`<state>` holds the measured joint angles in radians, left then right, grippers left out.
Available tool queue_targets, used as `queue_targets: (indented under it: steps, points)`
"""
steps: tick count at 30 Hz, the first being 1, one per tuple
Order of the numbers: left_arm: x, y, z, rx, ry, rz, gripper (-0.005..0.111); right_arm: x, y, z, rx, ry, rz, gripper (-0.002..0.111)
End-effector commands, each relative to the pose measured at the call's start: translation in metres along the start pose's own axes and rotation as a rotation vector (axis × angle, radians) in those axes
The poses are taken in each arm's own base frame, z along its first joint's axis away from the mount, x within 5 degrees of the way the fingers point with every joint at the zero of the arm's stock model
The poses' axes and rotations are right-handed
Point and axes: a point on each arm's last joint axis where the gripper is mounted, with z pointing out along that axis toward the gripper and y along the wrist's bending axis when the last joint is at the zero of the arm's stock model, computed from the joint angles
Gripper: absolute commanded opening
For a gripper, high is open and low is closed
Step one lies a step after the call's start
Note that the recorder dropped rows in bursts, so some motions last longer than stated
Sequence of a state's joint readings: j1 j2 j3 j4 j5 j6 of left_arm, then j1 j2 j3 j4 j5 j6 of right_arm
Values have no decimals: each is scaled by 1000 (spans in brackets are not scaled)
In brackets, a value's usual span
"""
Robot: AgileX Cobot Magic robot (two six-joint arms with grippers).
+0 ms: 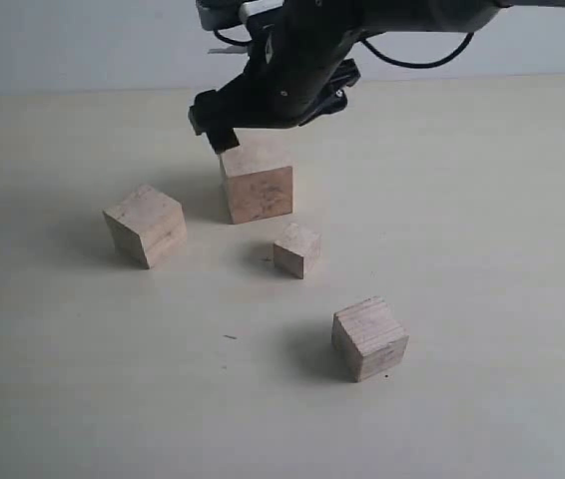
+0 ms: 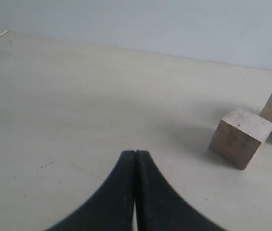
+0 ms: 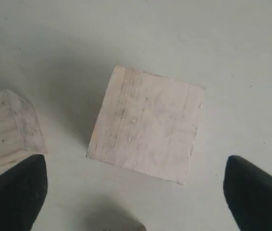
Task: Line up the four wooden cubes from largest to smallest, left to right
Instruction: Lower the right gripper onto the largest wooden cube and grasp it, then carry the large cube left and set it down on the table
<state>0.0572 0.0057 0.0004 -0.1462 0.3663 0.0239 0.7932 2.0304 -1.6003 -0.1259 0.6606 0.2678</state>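
So, largest cube [image 1: 257, 180] is up first, row not started yet

The right hand [image 3: 133, 163] is held over the largest cube, fingers spread wide, nothing touched. The left hand [image 2: 135, 156] is pressed together. The cube is sat on the tabletop [image 1: 482, 249] and probably needs to be clamped next and carried past the second cube [image 1: 145, 225] on its left.

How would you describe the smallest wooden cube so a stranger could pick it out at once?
Find the black arm over the pale table; directly under it stands the largest cube. Just in front of that, slightly right in the exterior view, sits the smallest cube. It is clearly smaller than all three neighbours around it.
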Motion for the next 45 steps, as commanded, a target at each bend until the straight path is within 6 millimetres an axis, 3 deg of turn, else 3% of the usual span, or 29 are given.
queue_targets:
  steps: [1, 5, 7, 14, 28, 31, 36, 45]
  points:
    - [-1, 0, 0, -4, -13, 7, 0, -9, 3, 19, -5, -45, 35, 94]
    - [-1, 0, 0, -4, -13, 7, 0, -19, 4, 34, 0, -71, 41, 94]
    - [-1, 0, 0, -4, -13, 7, 0, -22, 3, 38, 0, -76, 127, 94]
    - [-1, 0, 0, -4, -13, 7, 0, -26, -5, 52, 109, -100, 96, 94]
    - [-1, 0, 0, -4, -13, 7, 0, -4, -5, 94, 126, -7, 154, 91]
    - [-1, 0, 0, -4, -13, 7, 0, -3, -5, 95, 126, -2, 158, 74]
    - [-1, 0, 0, -4, -13, 7, 0, -11, -5, 81, 121, -26, 123, 2]
    - [-1, 0, 0, -4, -13, 7, 0, -44, 13, 21, -77, -199, -91, 0]
